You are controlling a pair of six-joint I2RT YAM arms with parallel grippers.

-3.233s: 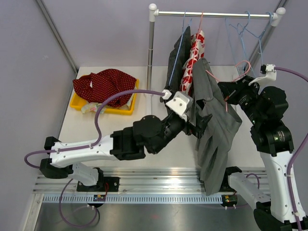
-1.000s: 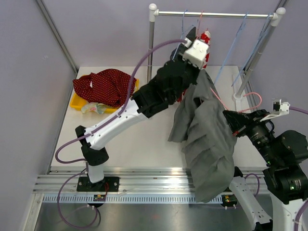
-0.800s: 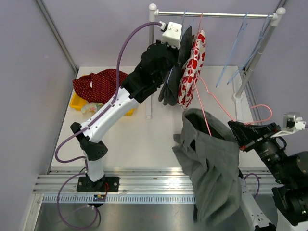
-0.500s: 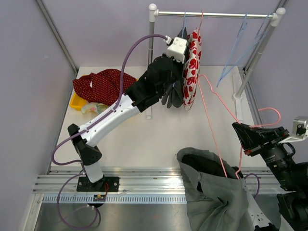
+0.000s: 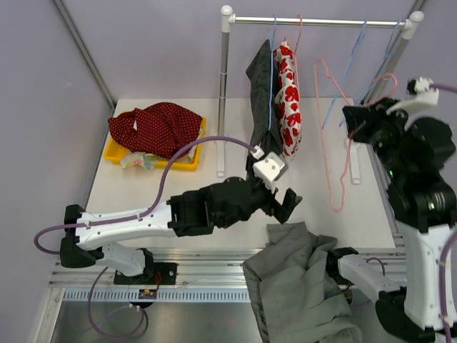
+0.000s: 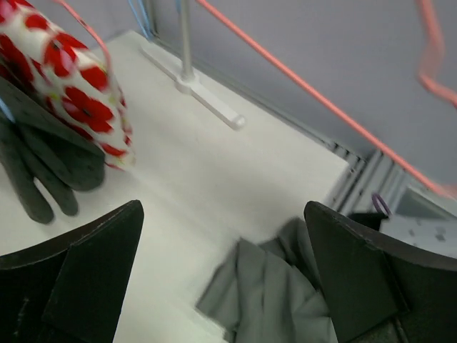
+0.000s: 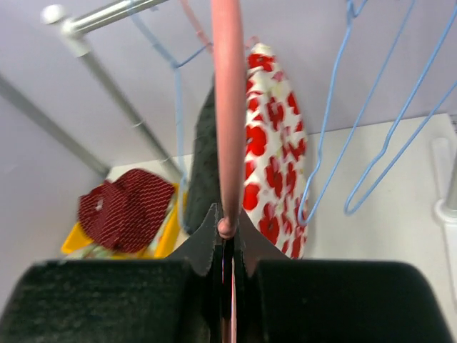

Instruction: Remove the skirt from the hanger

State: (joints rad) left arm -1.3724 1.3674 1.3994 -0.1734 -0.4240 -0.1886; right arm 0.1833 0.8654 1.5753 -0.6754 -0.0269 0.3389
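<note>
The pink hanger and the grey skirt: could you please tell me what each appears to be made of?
The pink hanger looks like thin wire with a smooth, faintly glossy pink coating, perhaps plastic or paint: it is a slender round rod bent into shape. The grey skirt looks like soft matte cloth: it lies crumpled in loose folds with no sheen; the weave is too fine to tell.

White table (image 5: pixel 136 189): yellow tray (image 5: pixel 114 156) parked at 10 o'clock, rack feet (image 5: pixel 221 161) at 12 and 3, grey skirt (image 5: pixel 293 286) slumped over the near edge at 5.
</note>
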